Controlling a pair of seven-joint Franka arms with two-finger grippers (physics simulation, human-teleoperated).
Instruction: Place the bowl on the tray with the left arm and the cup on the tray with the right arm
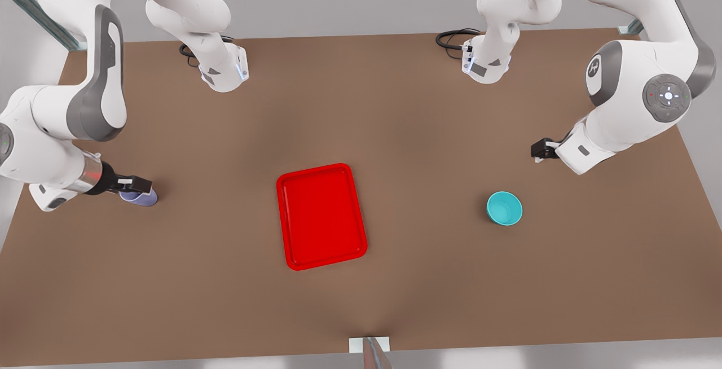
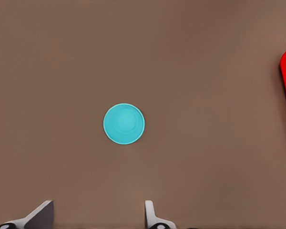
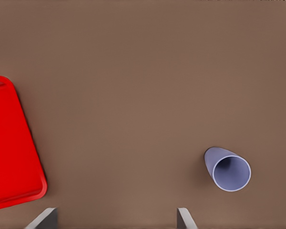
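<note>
Nothing on the tray yet, bare red at mid-table. Bowl upright on the table, well off toward the front view's right; cup on the table too, far toward the front view's left. Left gripper hovering near the bowl, above and apart, fingers spread wide in the wrist view, empty. Right gripper poised above and to one side of the cup, jaws spread in its wrist view, cup beyond them, not pinched. Both grasps, both carries, both placements left to do. Early stage by the look of it, approach only.
</note>
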